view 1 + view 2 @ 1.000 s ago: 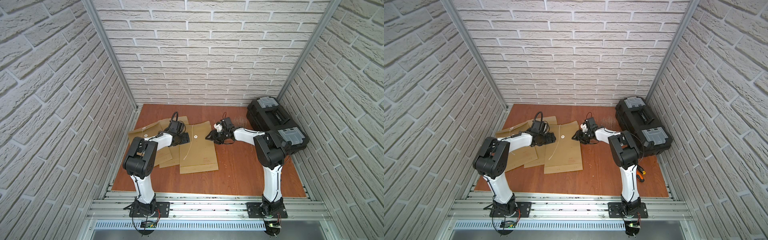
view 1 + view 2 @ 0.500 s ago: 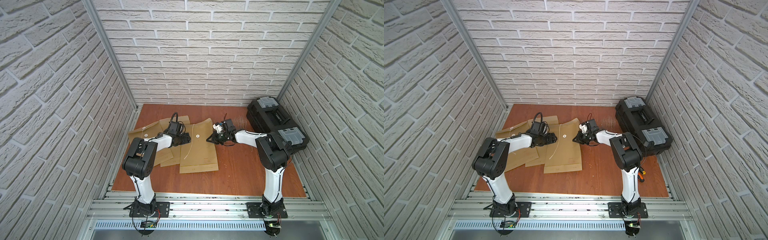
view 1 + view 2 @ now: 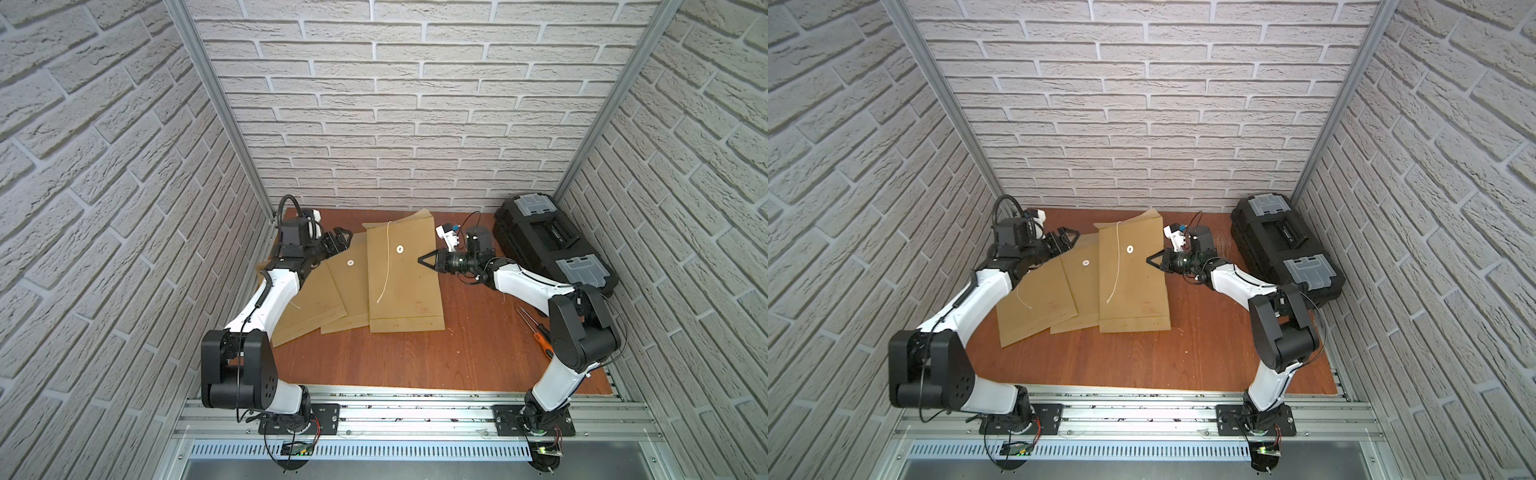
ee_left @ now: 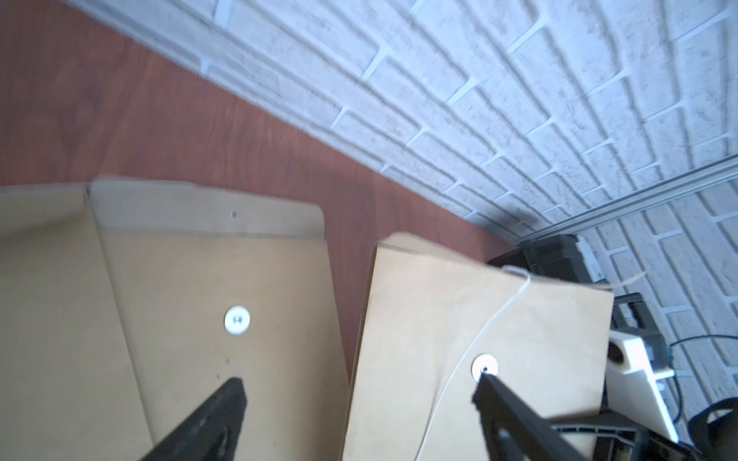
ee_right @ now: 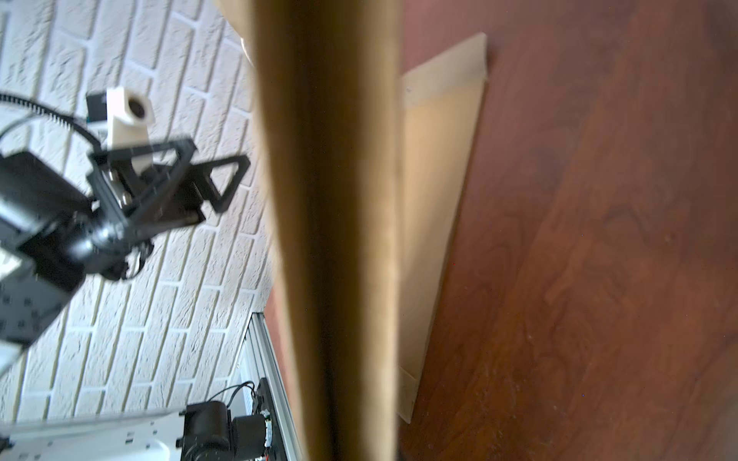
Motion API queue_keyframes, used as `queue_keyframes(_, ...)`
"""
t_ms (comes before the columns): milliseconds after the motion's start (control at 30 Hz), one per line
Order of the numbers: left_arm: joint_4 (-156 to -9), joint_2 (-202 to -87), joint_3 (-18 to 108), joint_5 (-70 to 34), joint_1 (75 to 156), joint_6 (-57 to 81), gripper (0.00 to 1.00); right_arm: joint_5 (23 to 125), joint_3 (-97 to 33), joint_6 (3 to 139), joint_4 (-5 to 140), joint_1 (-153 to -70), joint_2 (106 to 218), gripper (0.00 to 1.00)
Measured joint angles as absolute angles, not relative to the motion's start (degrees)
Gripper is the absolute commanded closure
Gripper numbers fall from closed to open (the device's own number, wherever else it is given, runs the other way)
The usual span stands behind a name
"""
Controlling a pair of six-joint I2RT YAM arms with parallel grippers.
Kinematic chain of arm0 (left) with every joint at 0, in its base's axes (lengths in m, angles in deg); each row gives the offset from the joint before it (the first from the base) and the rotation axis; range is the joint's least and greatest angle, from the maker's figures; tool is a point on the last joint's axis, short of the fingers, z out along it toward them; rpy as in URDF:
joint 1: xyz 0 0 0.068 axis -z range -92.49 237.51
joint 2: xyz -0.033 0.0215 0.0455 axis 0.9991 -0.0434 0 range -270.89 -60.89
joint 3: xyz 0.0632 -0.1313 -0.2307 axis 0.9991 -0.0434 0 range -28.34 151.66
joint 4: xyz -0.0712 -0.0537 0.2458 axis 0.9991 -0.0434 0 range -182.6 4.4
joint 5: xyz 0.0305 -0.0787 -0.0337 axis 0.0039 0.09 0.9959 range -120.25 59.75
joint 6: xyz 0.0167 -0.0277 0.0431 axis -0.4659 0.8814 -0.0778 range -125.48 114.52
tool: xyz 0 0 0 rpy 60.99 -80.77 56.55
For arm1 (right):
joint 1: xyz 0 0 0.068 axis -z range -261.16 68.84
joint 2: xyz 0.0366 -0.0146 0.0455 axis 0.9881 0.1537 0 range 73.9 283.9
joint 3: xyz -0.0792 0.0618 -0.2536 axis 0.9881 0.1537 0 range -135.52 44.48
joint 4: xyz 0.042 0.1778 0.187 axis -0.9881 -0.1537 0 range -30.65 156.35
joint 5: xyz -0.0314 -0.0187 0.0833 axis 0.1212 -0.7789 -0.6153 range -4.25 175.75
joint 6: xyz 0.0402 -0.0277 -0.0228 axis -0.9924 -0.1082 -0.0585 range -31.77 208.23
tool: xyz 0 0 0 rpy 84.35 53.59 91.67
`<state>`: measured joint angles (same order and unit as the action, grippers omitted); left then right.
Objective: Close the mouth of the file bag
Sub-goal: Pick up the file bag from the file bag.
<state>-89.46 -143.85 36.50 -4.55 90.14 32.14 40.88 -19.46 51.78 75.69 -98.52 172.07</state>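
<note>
The file bag (image 3: 409, 270) is the rightmost of three brown envelopes on the wooden table, seen in both top views (image 3: 1133, 278). Its flap (image 3: 409, 218) stands raised at the far end, and a loose white string (image 3: 388, 266) trails down past the round white button (image 3: 400, 249). My right gripper (image 3: 424, 261) is shut on the bag's right edge, which fills the middle of the right wrist view (image 5: 331, 239). My left gripper (image 3: 338, 240) hovers open over the neighbouring envelopes with nothing between its fingers (image 4: 223, 411). The left wrist view shows the bag (image 4: 519, 339) and its button (image 4: 484, 368).
Two more brown envelopes (image 3: 345, 291) (image 3: 307, 303) overlap to the left of the bag. A black toolbox (image 3: 548, 253) stands along the right wall. An orange-handled screwdriver (image 3: 540, 332) lies near the right arm's elbow. The back wall is close behind the flap.
The right gripper has shut on the bag's right edge. The left gripper has opened wider and drawn back to the left, off the bag.
</note>
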Motion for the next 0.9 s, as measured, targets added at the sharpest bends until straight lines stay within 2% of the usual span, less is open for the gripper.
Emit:
queue_keyframes(200,-87.2,-147.3,46.2,4.4,90.3,35.6,0.02,39.4,-16.0,55.6,79.6,-98.5,163.8,0.97)
queue_keyframes(433,-82.7,-152.0,48.5,11.6,93.1,40.3,0.02,37.9,-15.5,56.5,82.8,-98.5,160.6,0.97)
queue_keyframes(733,-69.9,-156.6,48.5,20.4,94.3,49.3,0.12,35.9,-14.7,54.1,86.8,-98.2,160.6,0.97)
queue_keyframes(900,-62.8,-157.0,48.4,23.5,93.7,54.7,0.24,34.8,-14.7,53.8,87.7,-97.3,160.1,0.97)
